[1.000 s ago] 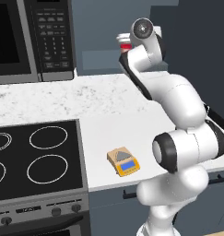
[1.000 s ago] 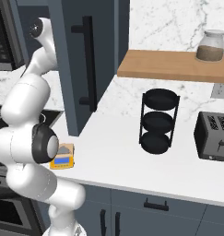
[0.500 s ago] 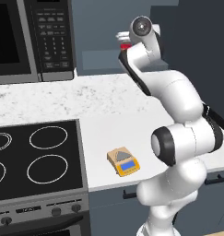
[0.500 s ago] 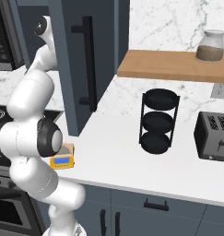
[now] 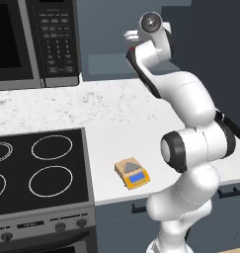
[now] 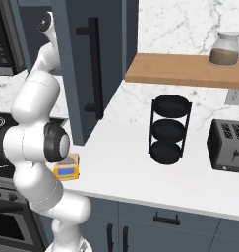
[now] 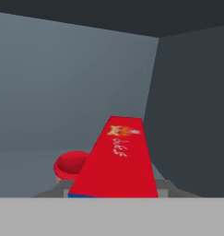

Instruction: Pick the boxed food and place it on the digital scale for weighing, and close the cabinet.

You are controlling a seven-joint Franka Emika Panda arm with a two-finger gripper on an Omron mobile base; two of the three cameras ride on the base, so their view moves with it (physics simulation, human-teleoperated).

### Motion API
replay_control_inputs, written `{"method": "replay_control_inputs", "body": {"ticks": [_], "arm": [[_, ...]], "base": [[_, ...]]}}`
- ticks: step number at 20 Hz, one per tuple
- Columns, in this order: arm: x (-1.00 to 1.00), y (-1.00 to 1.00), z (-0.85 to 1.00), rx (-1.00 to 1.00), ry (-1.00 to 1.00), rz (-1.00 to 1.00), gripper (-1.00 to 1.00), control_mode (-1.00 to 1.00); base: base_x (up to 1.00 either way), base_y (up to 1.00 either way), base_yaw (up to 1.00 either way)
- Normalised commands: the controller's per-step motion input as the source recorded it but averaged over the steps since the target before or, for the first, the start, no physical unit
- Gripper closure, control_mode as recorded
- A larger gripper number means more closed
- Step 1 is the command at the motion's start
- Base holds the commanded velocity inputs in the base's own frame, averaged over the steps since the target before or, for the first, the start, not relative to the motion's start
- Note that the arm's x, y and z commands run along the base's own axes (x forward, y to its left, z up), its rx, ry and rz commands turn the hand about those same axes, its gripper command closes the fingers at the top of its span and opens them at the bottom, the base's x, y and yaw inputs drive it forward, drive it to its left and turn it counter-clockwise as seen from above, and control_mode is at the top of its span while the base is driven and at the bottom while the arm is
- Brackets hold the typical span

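Note:
The boxed food (image 7: 114, 159), a red carton with an orange-yellow picture, fills the lower middle of the hand view inside the cabinet. My gripper (image 7: 113, 185) is shut on it, with a grey finger pressed against each side. My wrist (image 5: 151, 23) reaches up into the open cabinet (image 5: 109, 42). Its dark door (image 6: 99, 74) with the long black handle (image 6: 94, 69) stands swung out. The yellow-orange digital scale (image 5: 133, 173) lies on the white counter near the front edge, also seen beside my arm as the scale (image 6: 67, 167).
A small red cup (image 7: 69, 166) sits just left of the carton. A black microwave (image 5: 37, 39) hangs left, above the stove (image 5: 37, 168). Further right are a black three-tier rack (image 6: 169, 129), a toaster (image 6: 229, 145), and a jar (image 6: 224, 49) on a wooden shelf (image 6: 175, 69).
My hand has pushed slightly deeper into the cabinet and the jaws have closed onto the boxed food. The scale and the door have not moved.

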Motion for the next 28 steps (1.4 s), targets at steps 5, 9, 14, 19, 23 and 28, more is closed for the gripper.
{"method": "replay_control_inputs", "body": {"ticks": [5,9,14,19,23,28], "arm": [[-0.59,0.0,0.0,0.05,0.1,-0.05,1.0,-1.0],[-1.0,0.02,0.0,0.07,0.09,-0.08,1.0,-1.0],[-1.0,0.2,0.0,0.07,0.06,-0.09,1.0,-1.0],[-1.0,0.65,0.0,0.1,0.0,-0.04,1.0,-1.0],[-0.96,0.46,0.0,0.1,0.0,-0.03,1.0,-1.0],[-0.93,0.16,-0.34,0.04,0.01,0.0,1.0,-1.0]], "base": [[0.0,0.0,0.0],[0.0,0.0,0.0],[0.0,0.0,0.0],[0.0,0.0,0.0],[0.0,0.0,0.0],[0.0,0.0,0.0]]}}
